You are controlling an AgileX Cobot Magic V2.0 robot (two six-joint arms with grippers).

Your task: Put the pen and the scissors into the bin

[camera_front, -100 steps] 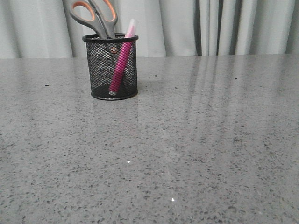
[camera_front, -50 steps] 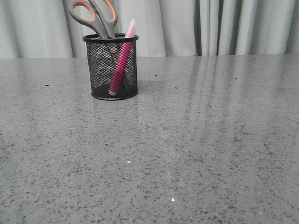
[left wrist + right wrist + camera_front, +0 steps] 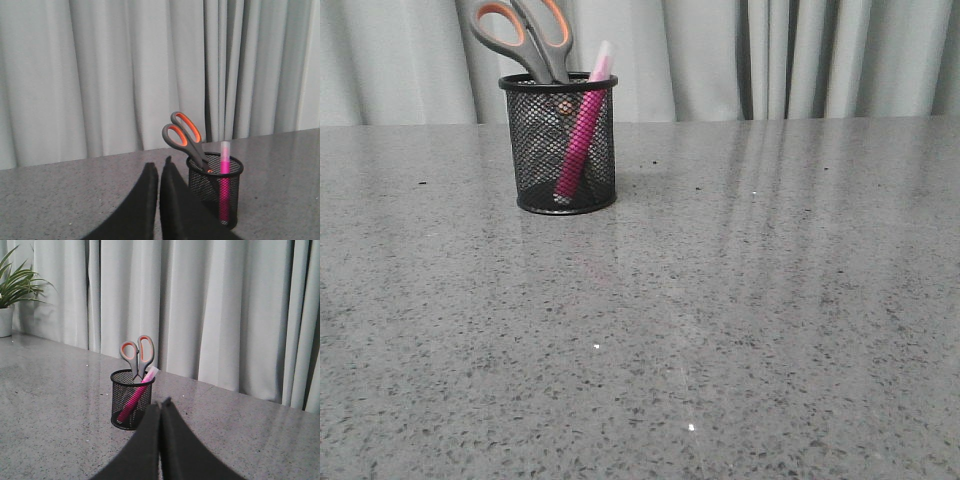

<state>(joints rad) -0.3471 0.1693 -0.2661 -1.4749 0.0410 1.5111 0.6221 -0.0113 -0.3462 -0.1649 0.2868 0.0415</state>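
Black wire-mesh cylindrical pen cup point(image 3: 561, 143) is parked on the speckled grey stone-look table point(image 3: 740, 300), far side, roughly 11 o'clock from the middle of the front view, with pale grey curtains point(image 3: 800, 55) hanging right behind it. Both items are inside it. The big scissors with grey handles lined in orange point(image 3: 525, 35) stand blades-down, handle loops poking well above the rim and fanning toward 11 o'clock. The slim magenta-pink pen with a whitish translucent cap point(image 3: 582, 125) leans in the cup, cap tip sticking out over the rim toward 1 o'clock, bottom end resting on the cup's base.

Neither arm shows up in the front view. In the wrist cams, the left gripper point(image 3: 158, 172) has its two black fingers pressed together, holding nothing, just a thin slit between them. Same deal for the right gripper point(image 3: 160, 412), fingers closed flat against each other, well apart from the cup. A potted green plant point(image 3: 12, 292) sits at the table's edge in the right wrist view.
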